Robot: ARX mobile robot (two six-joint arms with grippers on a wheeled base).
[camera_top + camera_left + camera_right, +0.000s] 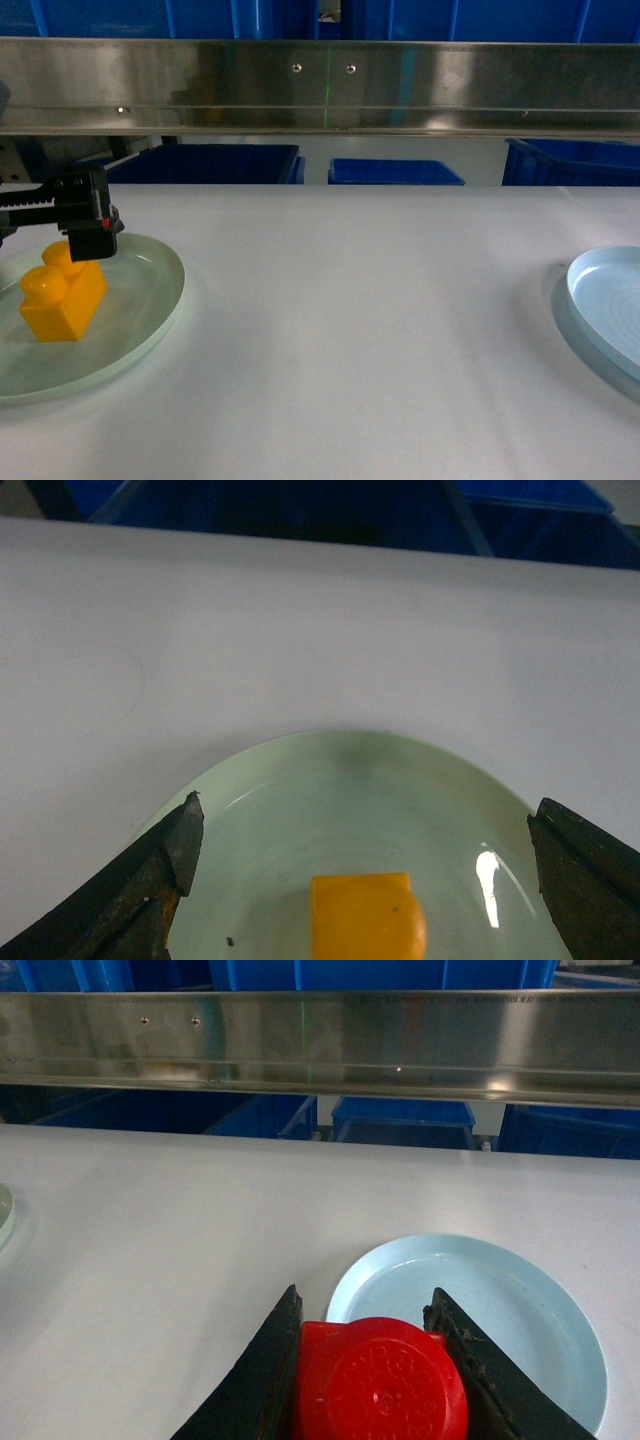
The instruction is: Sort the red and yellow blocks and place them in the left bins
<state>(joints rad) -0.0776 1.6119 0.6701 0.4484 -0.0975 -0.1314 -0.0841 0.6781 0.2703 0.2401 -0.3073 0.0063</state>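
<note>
Two arms: my left gripper (pixel 365 855) hangs fingers apart over the yellow block (pixel 63 291) on the green plate (pixel 150 320). Right gripper (pixel 365 1345) (above the blue plate (pixel 520 1310)) is clamped on a red block (pixel 380 1380).

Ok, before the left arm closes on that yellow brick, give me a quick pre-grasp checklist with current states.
1. Left gripper open wide: ok, fingers spread on both sides of the wrist view.
2. Yellow brick between the fingers: ok, roughly centred in the wrist view.
3. Brick upright on the pale green plate, studs up: ok.
4. Gripper low enough to close on the brick: cannot tell.
5. Right gripper clear of the left side: ok, shut on a red block over the pale blue plate.
6. Blue bins reachable behind the table: cannot tell.
</note>
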